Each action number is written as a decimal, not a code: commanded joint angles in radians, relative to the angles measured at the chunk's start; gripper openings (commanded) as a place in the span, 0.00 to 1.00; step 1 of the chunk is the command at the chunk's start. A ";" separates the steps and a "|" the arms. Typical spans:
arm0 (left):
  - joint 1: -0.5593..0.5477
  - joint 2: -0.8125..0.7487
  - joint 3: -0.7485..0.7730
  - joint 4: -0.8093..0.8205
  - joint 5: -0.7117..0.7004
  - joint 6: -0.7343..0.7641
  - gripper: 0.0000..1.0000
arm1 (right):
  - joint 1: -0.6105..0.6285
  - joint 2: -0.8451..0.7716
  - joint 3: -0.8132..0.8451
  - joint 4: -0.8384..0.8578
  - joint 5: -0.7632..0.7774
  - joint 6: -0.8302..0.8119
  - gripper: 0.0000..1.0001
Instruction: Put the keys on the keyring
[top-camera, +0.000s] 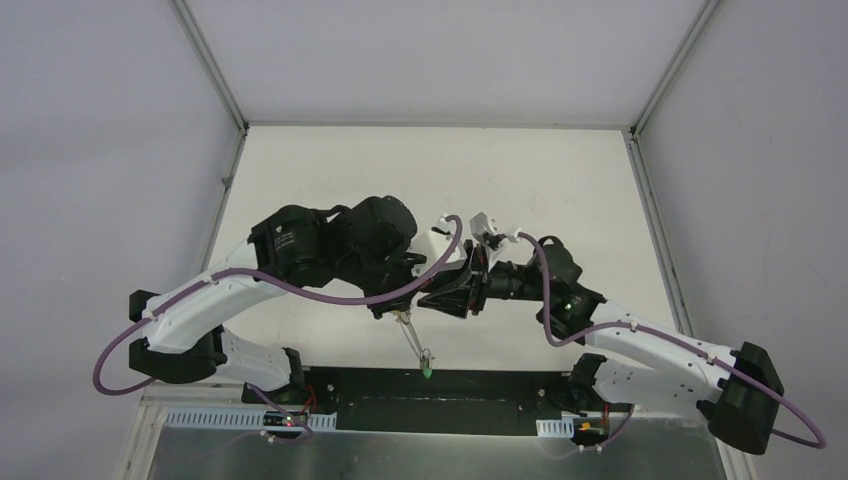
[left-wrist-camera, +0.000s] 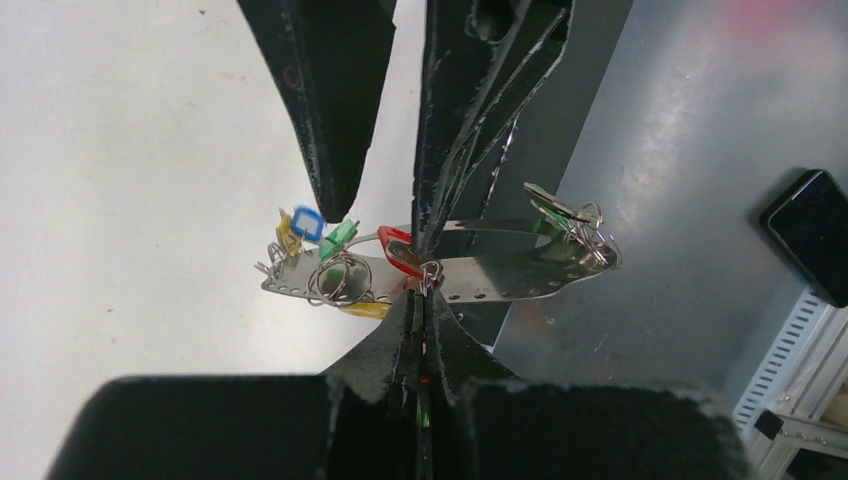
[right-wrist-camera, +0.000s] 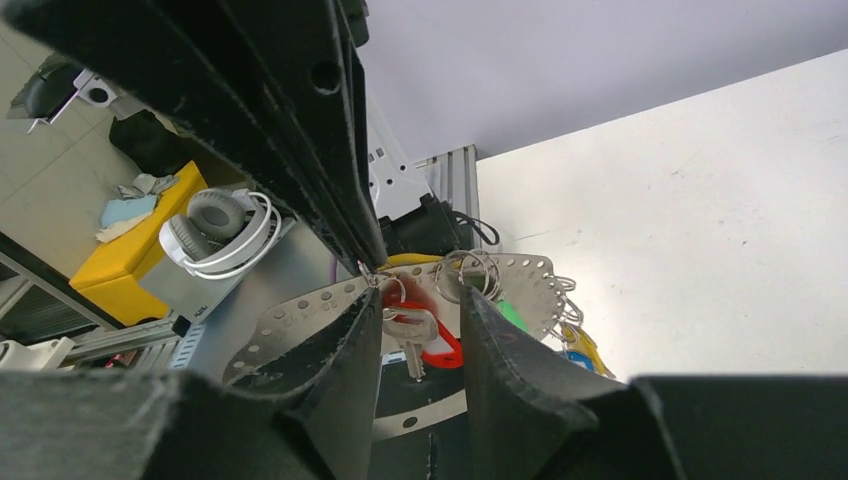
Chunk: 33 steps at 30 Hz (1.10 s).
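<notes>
The left jaws pinch the keyring (left-wrist-camera: 505, 275) tight, holding it up, likely so the right jaws, apart around the red key (right-wrist-camera: 443, 352), can slip it on.

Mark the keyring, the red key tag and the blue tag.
keyring (left-wrist-camera: 510, 278), left wrist view, flat perforated band.
red key tag (left-wrist-camera: 396, 247), left wrist view, its plastic frame.
blue tag (left-wrist-camera: 307, 224), left wrist view, its middle.

You can read no text in any of these views. No label, brand, number or sign is legible.
</notes>
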 joint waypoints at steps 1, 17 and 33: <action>-0.010 0.017 0.081 -0.075 0.016 0.039 0.00 | 0.003 0.041 0.019 0.167 -0.020 0.074 0.36; -0.009 0.021 0.076 -0.047 -0.004 0.035 0.00 | 0.060 0.112 0.019 0.228 -0.009 0.098 0.39; -0.010 -0.029 0.009 0.038 -0.017 0.013 0.00 | 0.085 0.143 0.018 0.287 -0.037 0.097 0.21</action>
